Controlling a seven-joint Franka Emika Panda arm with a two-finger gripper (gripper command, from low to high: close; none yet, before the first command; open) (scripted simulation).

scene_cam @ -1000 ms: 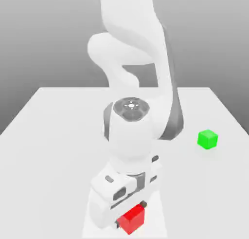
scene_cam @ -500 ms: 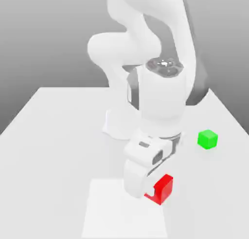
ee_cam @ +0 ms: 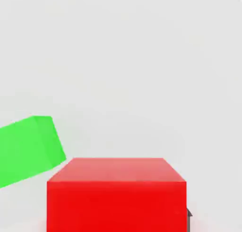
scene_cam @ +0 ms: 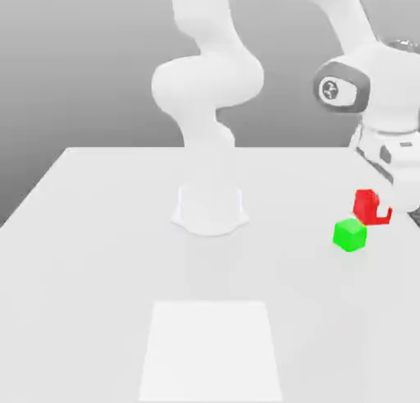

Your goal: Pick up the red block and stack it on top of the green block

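Transport is nearly done: my tool (scene_cam: 379, 209), clenched on the red block (scene_cam: 367, 204), has swung it from the worktop's (scene_cam: 107, 229) near patch to just above-beside the green block (scene_cam: 350, 235).

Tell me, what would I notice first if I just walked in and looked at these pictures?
Probably the small, glossy, bright red cube, because it is up off the white table, pinched in the gripper of the big white robot arm at the exterior view's right. Next comes the small bright green cube, sitting on the table just below the red one, a little toward the exterior view's left.
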